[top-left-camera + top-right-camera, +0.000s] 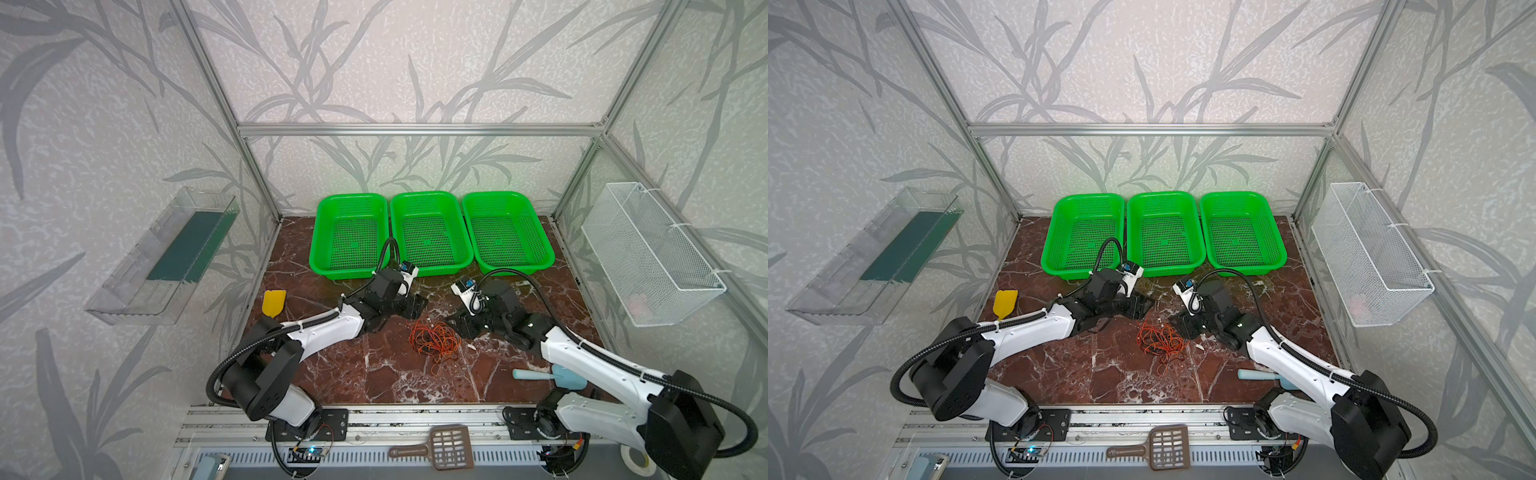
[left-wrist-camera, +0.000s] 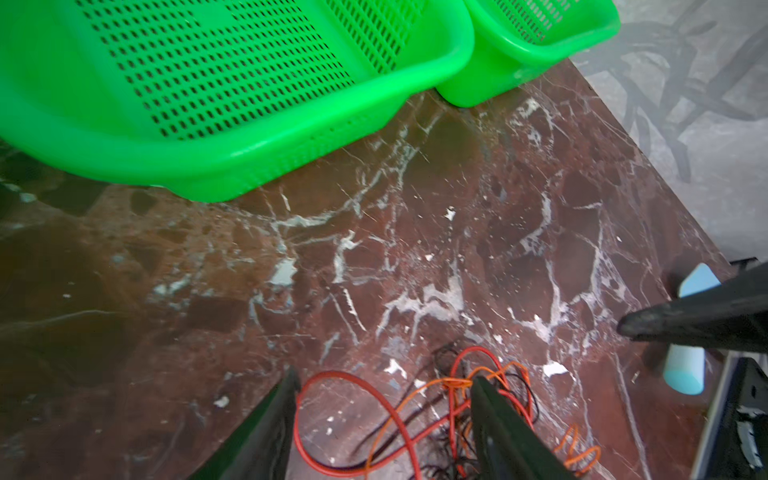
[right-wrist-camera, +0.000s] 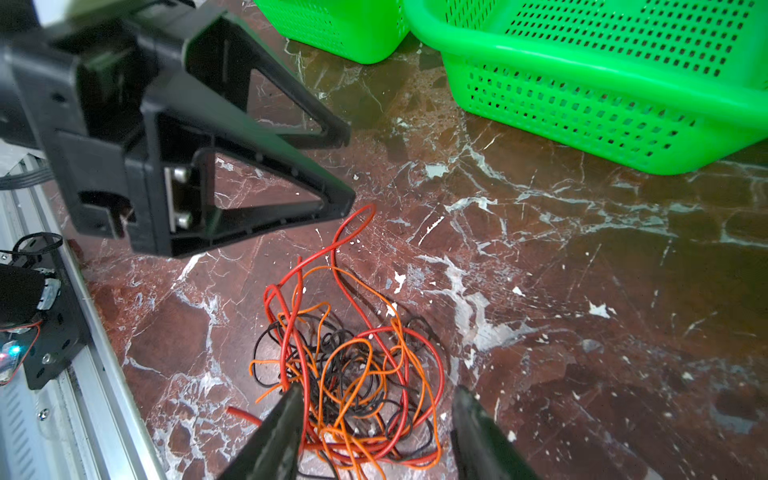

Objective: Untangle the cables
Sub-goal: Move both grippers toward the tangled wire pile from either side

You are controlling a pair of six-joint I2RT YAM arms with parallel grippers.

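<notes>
Hovering low over the cables [image 1: 434, 343] with both arms, the tangle sitting about mid-table on the brown marble tabletop [image 1: 374, 374], well short of the three green baskets [image 1: 351, 196] lined up along the back. Up close in the right wrist view: red, orange and black wires looped through one another, bunched, none lying free. Reaching in from the left with the left gripper [image 1: 419, 304], jaws spread wide, a red loop and some orange wire lying between the fingers [image 2: 278, 415], nothing pinched. Matching it from the right with the right gripper [image 3: 378, 390], jaws also well apart, straddling one edge of the heap; contact with the wires hard to call. Off to the sides, well clear of the tangle: yellow spatula [image 1: 274, 302] left, pale blue tool [image 1: 536, 375] right.
</notes>
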